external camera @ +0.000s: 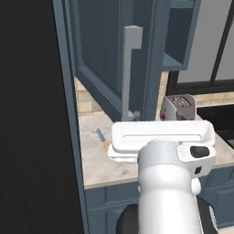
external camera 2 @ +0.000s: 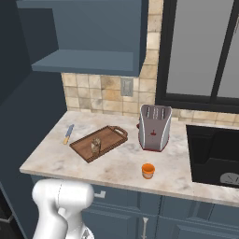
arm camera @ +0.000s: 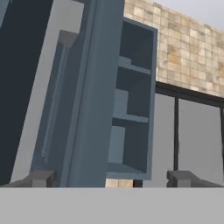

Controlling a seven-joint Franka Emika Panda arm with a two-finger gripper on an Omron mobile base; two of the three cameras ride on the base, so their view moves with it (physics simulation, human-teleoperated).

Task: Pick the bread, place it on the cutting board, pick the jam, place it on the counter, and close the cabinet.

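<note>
The bread (external camera 2: 95, 146), a small tan lump, lies on the dark-brown cutting board (external camera 2: 100, 143) at the left of the counter (external camera 2: 121, 165). The orange jam (external camera 2: 148, 171) jar stands on the counter near its front edge, in front of the toaster. The blue-grey upper cabinet (external camera 2: 88, 39) is open, and its door (external camera: 103, 59) swings out toward me with its long grey bar handle (external camera: 130, 68). My gripper (arm camera: 111, 179) is open with nothing between its fingertips (arm camera: 41, 178). In the hand view it faces the door's edge (arm camera: 94, 87), with the handle (arm camera: 57, 96) to the left and the bare shelves (arm camera: 131, 100) to the right.
A silver toaster (external camera 2: 154, 127) stands mid-counter, and a tan-handled knife (external camera 2: 68, 134) lies left of the board. A black sink (external camera 2: 214, 154) is set into the counter at the right. A dark-framed window (external camera 2: 200, 51) sits above it. My white arm (external camera: 164, 183) rises before the counter.
</note>
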